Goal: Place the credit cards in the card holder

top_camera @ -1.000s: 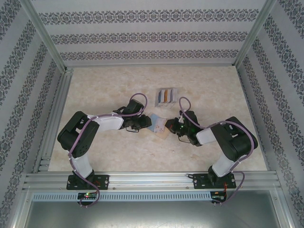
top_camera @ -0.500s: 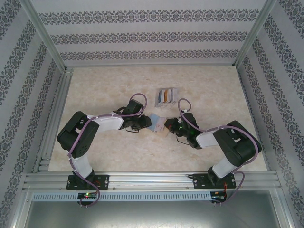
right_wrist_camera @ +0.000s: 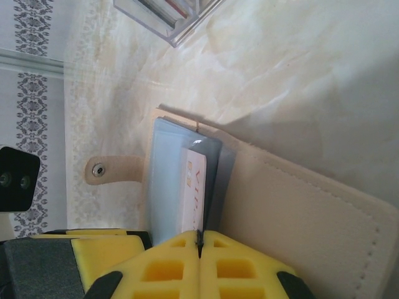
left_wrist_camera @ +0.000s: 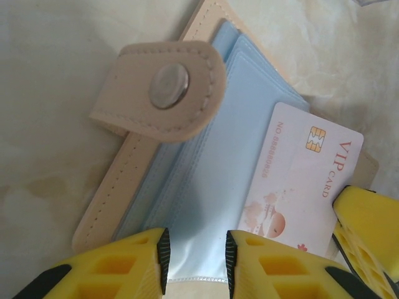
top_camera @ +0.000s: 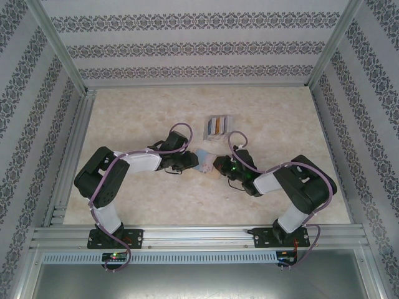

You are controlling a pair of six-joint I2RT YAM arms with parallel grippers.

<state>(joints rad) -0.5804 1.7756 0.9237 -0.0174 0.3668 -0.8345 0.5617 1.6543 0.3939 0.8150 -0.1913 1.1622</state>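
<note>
Left gripper (left_wrist_camera: 196, 265): jaws partly closed, and the blue sleeves of the wallet (left_wrist_camera: 199, 168) lie between the pads, not yet gripped. The wallet lies open on the table (top_camera: 124, 124) between the two arms, with its snap tab (left_wrist_camera: 159, 87) folded over the sleeves. To the right, a pale pink card (left_wrist_camera: 299, 177) (marked VIP, chip uppermost) rests on the sleeves. Right gripper (right_wrist_camera: 199, 240): jaws fully closed on that card's edge. Behind it, further cards (top_camera: 216, 126) stand in a clear tray (right_wrist_camera: 168, 36), apart from the wallet.
</note>
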